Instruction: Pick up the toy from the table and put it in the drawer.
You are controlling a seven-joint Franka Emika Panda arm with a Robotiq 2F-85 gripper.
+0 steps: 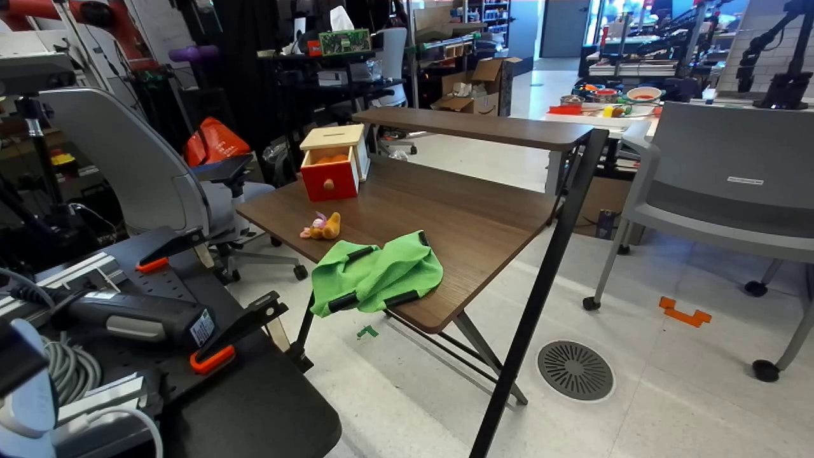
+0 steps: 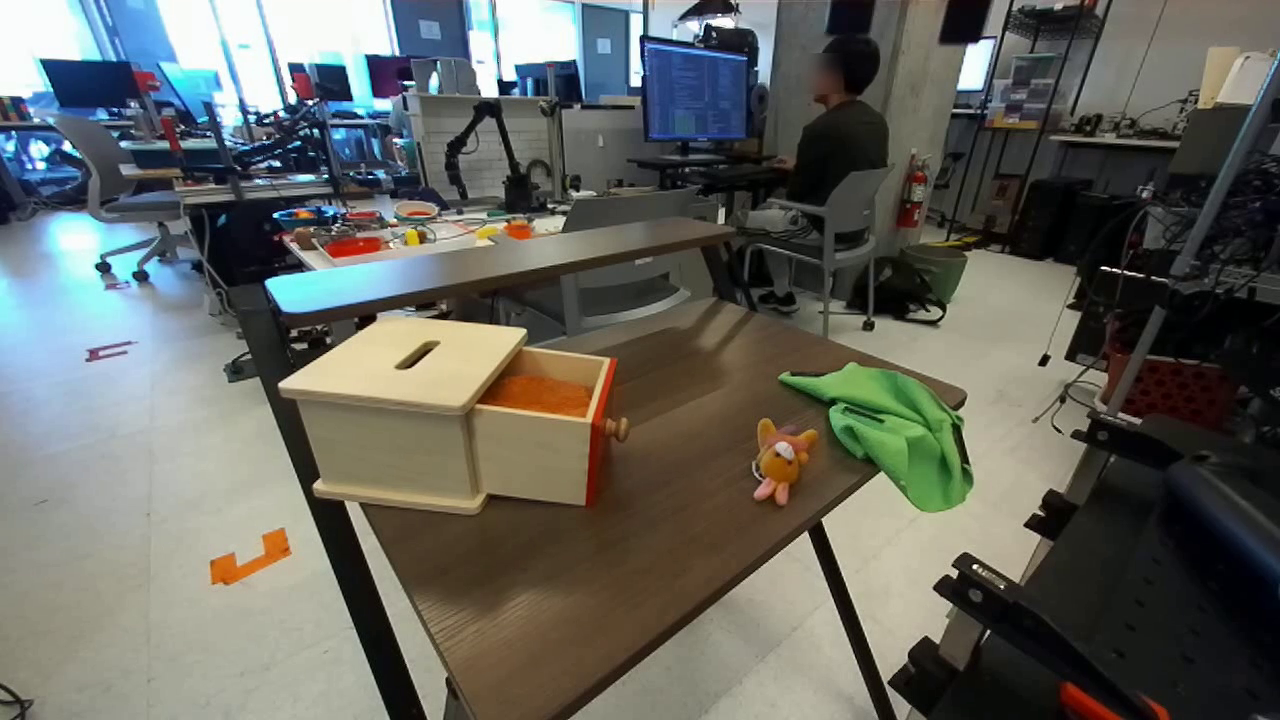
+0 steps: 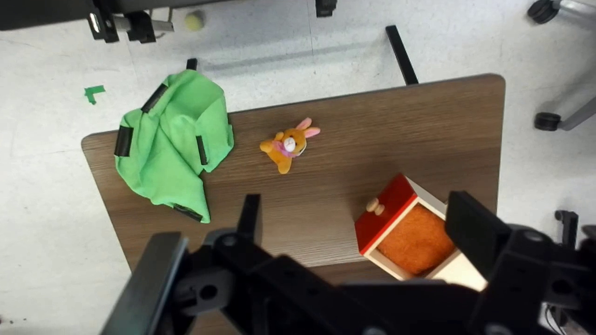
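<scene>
The toy is a small orange plush with pink ears and a pink scarf. It lies on the brown table near one long edge, and it shows in both exterior views point(image 1: 324, 227) point(image 2: 782, 464) and in the wrist view point(image 3: 288, 145). The drawer has a red front and a wooden knob point(image 1: 331, 181) point(image 2: 540, 455) point(image 3: 384, 214). It is pulled out of a pale wooden box point(image 2: 385, 440), and orange fuzzy material covers its floor. My gripper point(image 3: 356, 204) is open and empty, high above the table, with its right finger overlapping the drawer's view. It is at the top edge of exterior view 1.
A crumpled green cloth with black strips point(image 1: 378, 273) point(image 2: 890, 430) point(image 3: 174, 135) lies beside the toy and hangs over the table edge. A raised shelf point(image 1: 470, 127) point(image 2: 520, 262) runs along the table's far side. A black bench with clamps point(image 1: 273, 388) stands close to the table.
</scene>
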